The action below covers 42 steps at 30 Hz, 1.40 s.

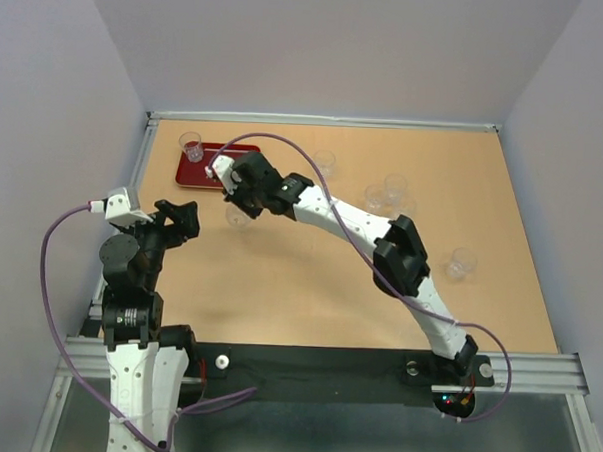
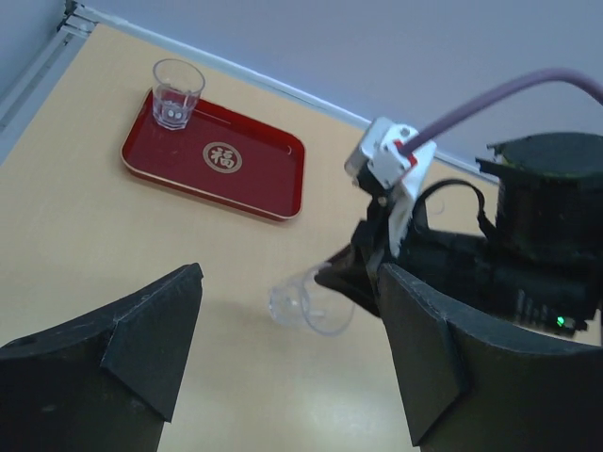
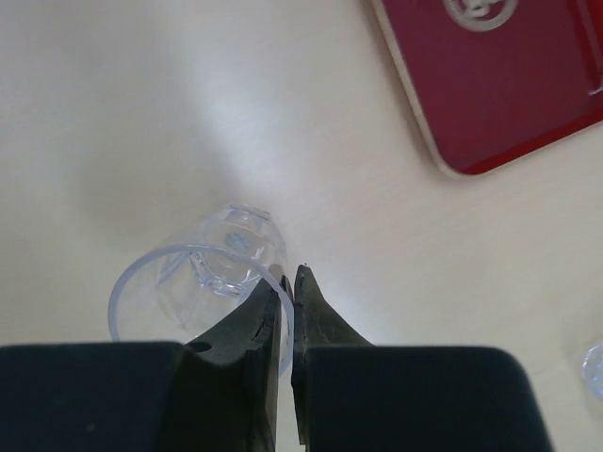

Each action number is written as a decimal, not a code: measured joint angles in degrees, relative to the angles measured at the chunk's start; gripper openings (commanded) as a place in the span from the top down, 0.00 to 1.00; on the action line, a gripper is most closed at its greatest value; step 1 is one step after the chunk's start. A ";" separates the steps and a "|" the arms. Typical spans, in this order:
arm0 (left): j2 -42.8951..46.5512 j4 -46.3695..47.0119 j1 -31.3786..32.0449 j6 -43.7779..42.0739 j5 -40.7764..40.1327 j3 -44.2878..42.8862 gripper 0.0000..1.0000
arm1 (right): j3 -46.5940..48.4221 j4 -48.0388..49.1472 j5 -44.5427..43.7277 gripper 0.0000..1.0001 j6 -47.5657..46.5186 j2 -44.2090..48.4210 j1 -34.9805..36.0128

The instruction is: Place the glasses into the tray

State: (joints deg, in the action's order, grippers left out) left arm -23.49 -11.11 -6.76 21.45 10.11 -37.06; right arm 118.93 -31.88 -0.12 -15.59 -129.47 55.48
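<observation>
- Glasses (image 1: 376, 197) are small, clear and round, and they are spread over the tan bench (image 1: 299, 286).
- One of them, the corner glass (image 2: 176, 92), stands upright inside the red tray (image 2: 273, 179), in its far left corner.
- The tray lies flat at the far left of the bench and has a gold sign (image 2: 223, 157) in its middle.
- The right hand (image 3: 292, 281) is closed almost all the way and pinches the thin wall of the tipped glass (image 3: 203, 268).
- One finger is inside the mouth of this glass and the other finger is outside it.
- The tipped glass leans over to one side. It is just beside the near edge of the tray, not in it.
- The pictures do not show if its bottom touches the bench.
- The left hand (image 1: 185, 221) is wide open and holds nothing.
- It is on the near left side of the tipped glass, apart from it.
- More glasses stand on the bench to the right of the tray: a far glass (image 1: 324, 162), a little bunch, and a lone glass (image 1: 462, 263) well apart near the right side.
</observation>
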 measured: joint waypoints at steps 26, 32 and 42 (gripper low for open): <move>-1.51 -0.83 0.00 0.00 -0.72 0.00 0.16 | 20.52 17.20 -6.99 0.99 10.95 -18.51 -9.25; -1.51 -0.83 0.00 0.00 -0.70 0.00 0.16 | 20.52 21.16 -8.35 0.97 12.92 -18.75 -9.25; -1.55 -0.83 0.00 0.00 -0.68 0.00 0.16 | 20.52 23.71 -9.62 0.90 13.20 -20.68 -9.29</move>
State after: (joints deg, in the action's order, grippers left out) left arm -25.04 -11.94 -6.76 21.45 9.43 -37.06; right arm 139.46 -8.16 -9.74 -2.39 -150.15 46.19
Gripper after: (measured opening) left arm 0.846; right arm 0.090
